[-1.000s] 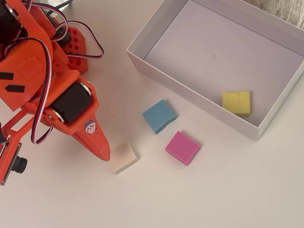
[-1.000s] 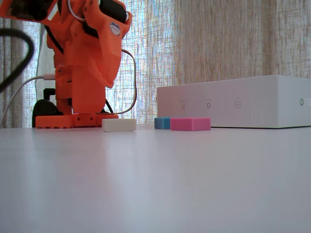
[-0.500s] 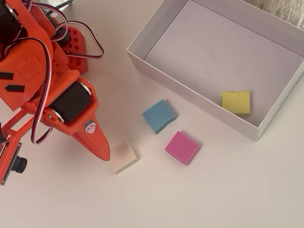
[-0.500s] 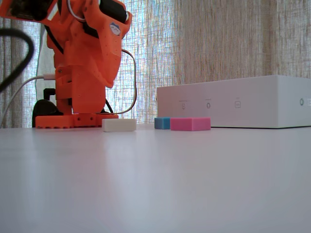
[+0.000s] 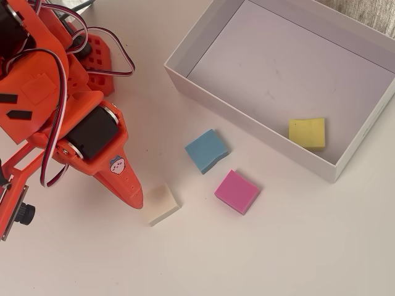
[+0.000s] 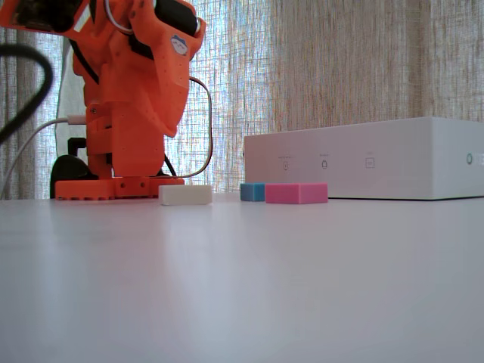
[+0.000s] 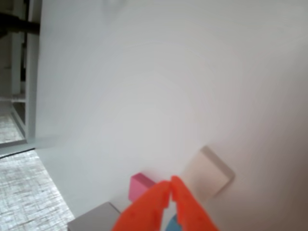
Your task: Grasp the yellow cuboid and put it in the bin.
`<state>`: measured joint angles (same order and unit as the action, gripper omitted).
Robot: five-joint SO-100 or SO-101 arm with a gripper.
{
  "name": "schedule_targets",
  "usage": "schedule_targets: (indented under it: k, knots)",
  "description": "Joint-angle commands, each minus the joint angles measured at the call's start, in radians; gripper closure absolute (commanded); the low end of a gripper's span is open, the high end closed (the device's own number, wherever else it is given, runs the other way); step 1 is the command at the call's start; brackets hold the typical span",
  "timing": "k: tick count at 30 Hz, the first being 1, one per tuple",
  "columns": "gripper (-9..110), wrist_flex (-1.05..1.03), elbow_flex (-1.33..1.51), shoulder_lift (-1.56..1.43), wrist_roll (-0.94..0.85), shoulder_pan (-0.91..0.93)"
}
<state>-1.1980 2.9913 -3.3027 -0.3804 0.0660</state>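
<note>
While yellow cuboid (image 5: pixel 307 132) lies inside bin (image 5: pixel 185 84), fingers (image 7: pixel 170 185) pressed together, empty.

We see, overhead view: bin (image 5: pixel 203 37) upper right, yellow cuboid (image 5: pixel 307 132) inside, near lower-right wall. Blue block (image 5: pixel 205 150) just outside bin's near wall; pink block (image 5: pixel 237 191) below-right of it, apart. Cream block (image 5: pixel 163 203) left of pink block, beside gripper (image 5: pixel 134 198) tip. Arm base (image 5: pixel 99 58) upper left. Fixed view: cream block (image 6: pixel 185 194) before base, bin (image 6: pixel 363 159) behind blocks.
</note>
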Motion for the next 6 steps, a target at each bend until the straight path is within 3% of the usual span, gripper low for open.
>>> schedule_targets:
  k: [1, 6]
  knots:
    - [110, -0.002, -0.008, -0.006, -0.003, -0.003]
    - [110, -0.002, -0.008, -0.006, -0.003, -0.003]
